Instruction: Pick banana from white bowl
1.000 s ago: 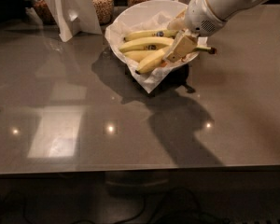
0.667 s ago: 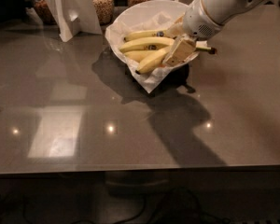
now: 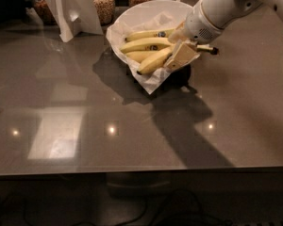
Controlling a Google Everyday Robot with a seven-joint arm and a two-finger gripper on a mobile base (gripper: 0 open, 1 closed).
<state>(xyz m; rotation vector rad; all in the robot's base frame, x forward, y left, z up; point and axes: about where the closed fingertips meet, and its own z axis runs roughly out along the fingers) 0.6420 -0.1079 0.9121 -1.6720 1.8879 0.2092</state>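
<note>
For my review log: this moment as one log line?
gripper: over bowl, at banana stem end | banana: lying in bowl among other bananas | lift: not yet

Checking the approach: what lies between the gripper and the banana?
Nothing: in the camera view the gripper, at the white bowl's right side, overlaps the banana's stem end.

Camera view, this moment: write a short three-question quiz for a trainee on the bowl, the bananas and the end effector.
1. True or false: the end effector is down at the white bowl, at the stem end of the banana.
2. What stands behind the bowl? A. glass jars B. a kettle C. stacked plates
3. Fill in: the bowl is lined with crinkled white ____.
Key: 1 true; 2 A; 3 paper.
</note>
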